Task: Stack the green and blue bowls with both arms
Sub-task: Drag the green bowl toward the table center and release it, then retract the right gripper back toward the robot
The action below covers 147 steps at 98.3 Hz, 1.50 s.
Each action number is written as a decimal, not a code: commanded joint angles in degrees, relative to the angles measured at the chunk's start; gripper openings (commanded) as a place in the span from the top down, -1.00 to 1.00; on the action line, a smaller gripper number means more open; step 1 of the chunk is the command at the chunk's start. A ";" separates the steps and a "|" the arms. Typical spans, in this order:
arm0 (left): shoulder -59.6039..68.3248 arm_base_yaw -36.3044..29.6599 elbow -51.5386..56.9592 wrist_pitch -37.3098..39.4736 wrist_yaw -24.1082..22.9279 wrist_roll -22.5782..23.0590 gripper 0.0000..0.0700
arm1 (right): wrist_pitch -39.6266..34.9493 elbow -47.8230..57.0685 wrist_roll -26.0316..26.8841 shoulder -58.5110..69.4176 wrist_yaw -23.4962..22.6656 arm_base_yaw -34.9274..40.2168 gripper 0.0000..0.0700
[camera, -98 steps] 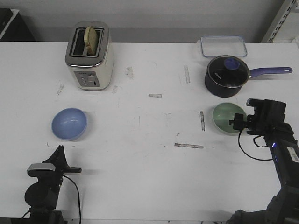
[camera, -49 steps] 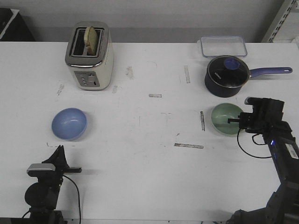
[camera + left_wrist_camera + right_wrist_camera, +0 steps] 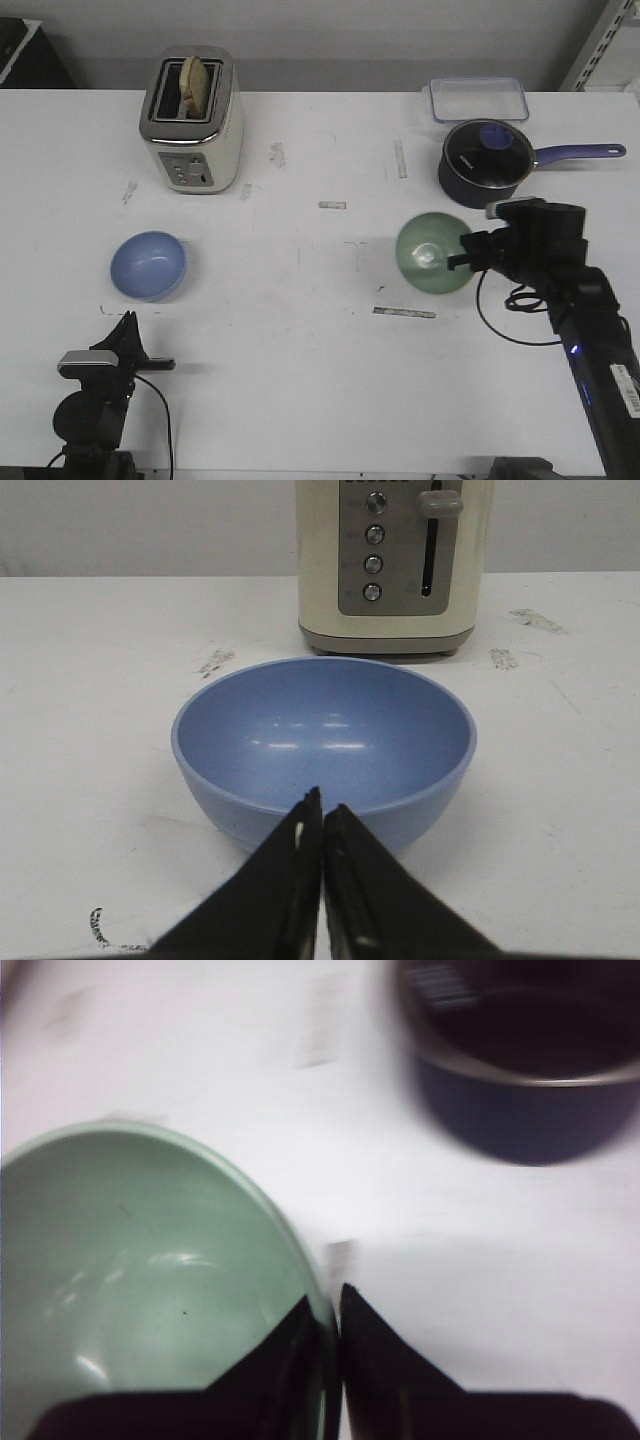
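The right gripper (image 3: 462,260) pinches the green bowl's (image 3: 430,253) rim between nearly closed jaws, the bowl apparently lifted. It should travel level toward the blue bowl (image 3: 148,265), which sits just ahead of the left gripper's (image 3: 321,815) empty, closed jaws.

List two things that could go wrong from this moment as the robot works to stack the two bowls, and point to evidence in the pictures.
1. The right gripper pinches only the thin rim of the green bowl, so the glossy bowl could slip or tilt during carrying.
2. The saucepan sits close behind that bowl; a swing of the arm might knock it.
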 commanded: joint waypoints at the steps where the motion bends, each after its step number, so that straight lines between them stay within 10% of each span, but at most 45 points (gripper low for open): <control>1: -0.11 -0.09 -1.22 0.57 -0.07 -0.26 1.00 | -1.36 0.79 0.92 0.72 -0.37 5.60 1.00; 41: -0.11 -0.09 -1.22 0.57 -0.07 -0.26 1.00 | 1.99 0.76 2.40 10.60 3.21 32.30 1.00; 97: -0.11 -0.09 -1.22 0.59 -0.07 -0.26 1.00 | 3.50 0.76 1.31 20.70 6.05 36.00 0.99; 122: -0.11 -0.09 -1.22 0.59 -0.07 -0.26 1.00 | 3.52 1.03 1.31 19.89 3.91 36.00 -0.10; 147: -0.11 -0.09 -1.22 0.59 -0.07 -0.26 1.00 | 3.52 4.00 1.25 14.16 4.35 34.82 -0.17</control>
